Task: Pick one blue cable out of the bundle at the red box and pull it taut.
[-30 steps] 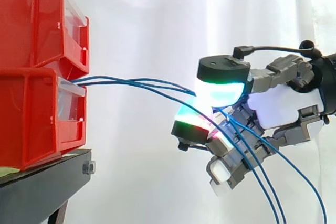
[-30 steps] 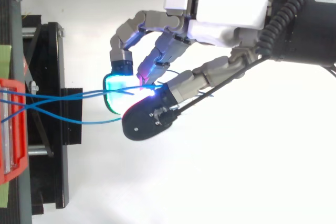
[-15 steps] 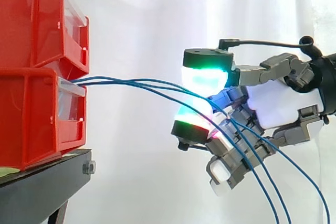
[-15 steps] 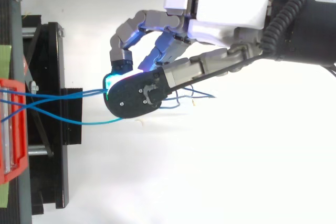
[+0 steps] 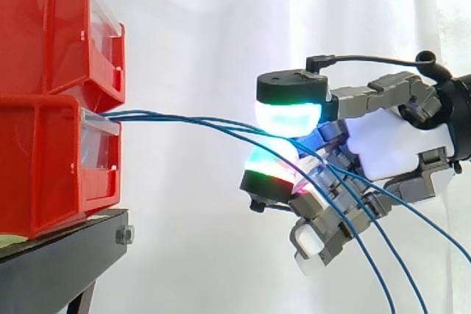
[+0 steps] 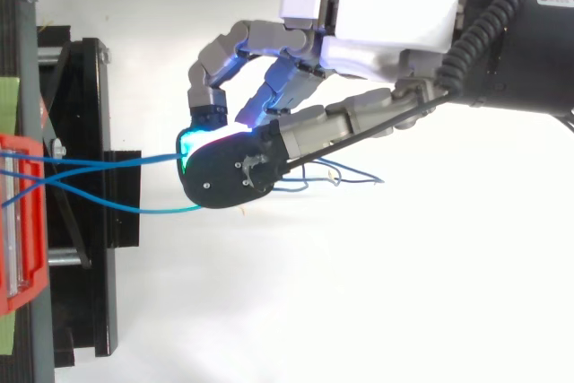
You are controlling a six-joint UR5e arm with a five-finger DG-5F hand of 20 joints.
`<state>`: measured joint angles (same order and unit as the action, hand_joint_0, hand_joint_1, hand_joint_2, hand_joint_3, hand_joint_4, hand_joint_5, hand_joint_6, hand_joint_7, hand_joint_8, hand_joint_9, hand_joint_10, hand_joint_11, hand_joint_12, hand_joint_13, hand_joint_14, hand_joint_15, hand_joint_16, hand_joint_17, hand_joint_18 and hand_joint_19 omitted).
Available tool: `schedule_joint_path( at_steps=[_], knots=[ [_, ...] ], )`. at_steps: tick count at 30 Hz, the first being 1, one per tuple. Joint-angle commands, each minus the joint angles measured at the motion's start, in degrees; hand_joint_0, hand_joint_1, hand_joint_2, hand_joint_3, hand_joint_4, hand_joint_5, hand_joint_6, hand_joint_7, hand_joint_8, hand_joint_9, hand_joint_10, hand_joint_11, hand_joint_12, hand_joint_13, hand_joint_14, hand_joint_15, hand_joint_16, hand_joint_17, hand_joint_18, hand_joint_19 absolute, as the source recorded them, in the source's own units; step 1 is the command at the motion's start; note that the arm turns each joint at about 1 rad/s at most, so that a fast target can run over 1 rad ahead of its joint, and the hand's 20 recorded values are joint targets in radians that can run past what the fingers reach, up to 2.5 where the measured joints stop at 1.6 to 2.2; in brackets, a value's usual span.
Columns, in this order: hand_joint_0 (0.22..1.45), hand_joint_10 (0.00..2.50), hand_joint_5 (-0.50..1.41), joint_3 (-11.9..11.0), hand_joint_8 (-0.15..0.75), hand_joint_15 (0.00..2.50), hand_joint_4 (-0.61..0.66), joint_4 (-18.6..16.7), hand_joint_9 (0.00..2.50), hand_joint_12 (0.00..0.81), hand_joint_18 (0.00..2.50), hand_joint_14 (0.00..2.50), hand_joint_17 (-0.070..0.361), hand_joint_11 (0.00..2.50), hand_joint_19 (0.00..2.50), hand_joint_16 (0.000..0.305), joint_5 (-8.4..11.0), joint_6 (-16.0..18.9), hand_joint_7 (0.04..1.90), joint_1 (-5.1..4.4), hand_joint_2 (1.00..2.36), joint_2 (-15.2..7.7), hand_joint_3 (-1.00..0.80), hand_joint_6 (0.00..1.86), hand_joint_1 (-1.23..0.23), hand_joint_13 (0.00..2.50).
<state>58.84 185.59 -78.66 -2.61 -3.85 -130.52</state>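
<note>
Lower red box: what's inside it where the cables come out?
Blue cables come out at the clear front of the lower red box. Its red walls and the upper red box stacked on it cover the inside, so how the cables sit in there cannot be seen.

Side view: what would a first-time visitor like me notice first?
The hand at right stands out, its fingertips glowing green and white, curled round thin blue cables. The cables stretch to the lower of two stacked red bins at left.
</note>
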Motion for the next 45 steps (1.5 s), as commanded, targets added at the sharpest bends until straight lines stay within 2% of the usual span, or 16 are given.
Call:
schedule_joint_path(
  at_steps=[1, 16, 22, 24, 26, 29, 31, 33, 39, 42, 45],
  knots=[
    [0.63, 0.02, -0.17, 0.05, 0.400, 0.55, 0.18, 0.04, 0.93, 0.402, 0.61, 0.02, 0.133, 0.99, 0.43, 0.059, 0.00, 0.06, 1.08, -0.11, 1.02, 0.00, -0.10, 0.92, -0.74, 0.78],
    [0.68, 0.01, -0.18, -0.04, 0.385, 0.55, 0.12, 0.04, 1.09, 0.382, 0.58, 0.02, 0.125, 1.21, 0.40, 0.056, 0.00, 0.23, 1.07, -0.11, 1.02, 0.00, -0.20, 0.92, -0.84, 0.77],
    [0.74, 0.02, -0.18, -0.04, 0.375, 0.54, 0.09, 0.04, 1.07, 0.383, 0.57, 0.02, 0.126, 1.19, 0.36, 0.056, 0.00, 0.32, 1.08, -0.11, 1.01, 0.00, -0.32, 0.92, -0.90, 0.77],
    [0.78, 0.02, -0.18, -0.04, 0.366, 0.54, 0.11, 0.04, 1.07, 0.371, 0.57, 0.02, 0.126, 1.19, 0.34, 0.056, 0.00, 0.32, 1.07, -0.11, 1.00, 0.00, -0.45, 0.93, -0.94, 0.78],
    [0.79, 0.02, -0.18, -0.04, 0.360, 0.54, 0.13, 0.04, 1.06, 0.371, 0.57, 0.02, 0.126, 1.19, 0.33, 0.056, 0.00, 0.32, 1.05, -0.11, 1.00, 0.00, -0.50, 0.92, -0.93, 0.78],
    [0.75, 0.02, -0.18, -0.04, 0.358, 0.54, 0.15, 0.04, 1.06, 0.371, 0.57, 0.02, 0.125, 1.18, 0.33, 0.056, 0.00, 0.32, 1.04, -0.02, 1.00, 0.00, -0.50, 0.92, -0.94, 0.78],
    [0.65, 0.02, -0.18, -0.04, 0.359, 0.55, 0.16, 0.04, 1.05, 0.370, 0.56, 0.02, 0.125, 1.18, 0.35, 0.056, 0.00, 0.32, 1.03, -0.02, 1.00, 0.00, -0.50, 0.92, -0.93, 0.77],
    [0.53, 0.02, -0.18, -0.04, 0.378, 0.55, 0.18, 0.04, 1.06, 0.396, 0.57, 0.02, 0.133, 1.17, 0.39, 0.059, 0.00, 0.32, 1.02, -0.02, 1.00, 0.00, -0.50, 0.92, -0.81, 0.79],
    [0.50, 0.01, -0.17, -0.04, 0.390, 0.55, 0.18, 0.04, 1.09, 0.406, 0.58, 0.02, 0.138, 1.17, 0.41, 0.061, 0.00, 0.32, 1.02, -0.02, 1.00, 0.00, -0.50, 0.91, -0.65, 0.80],
    [0.58, 0.02, -0.17, -0.04, 0.373, 0.56, 0.17, 0.04, 1.09, 0.386, 0.55, 0.02, 0.127, 1.18, 0.42, 0.057, 0.00, 0.32, 1.06, -0.02, 1.00, 0.00, -0.50, 0.91, -0.59, 0.79],
    [0.60, 0.02, -0.17, -0.04, 0.366, 0.57, 0.17, 0.04, 1.10, 0.385, 0.54, 0.02, 0.126, 1.19, 0.44, 0.056, 0.00, 0.32, 1.07, -0.02, 1.00, 0.00, -0.44, 0.91, -0.60, 0.79]
  ],
)
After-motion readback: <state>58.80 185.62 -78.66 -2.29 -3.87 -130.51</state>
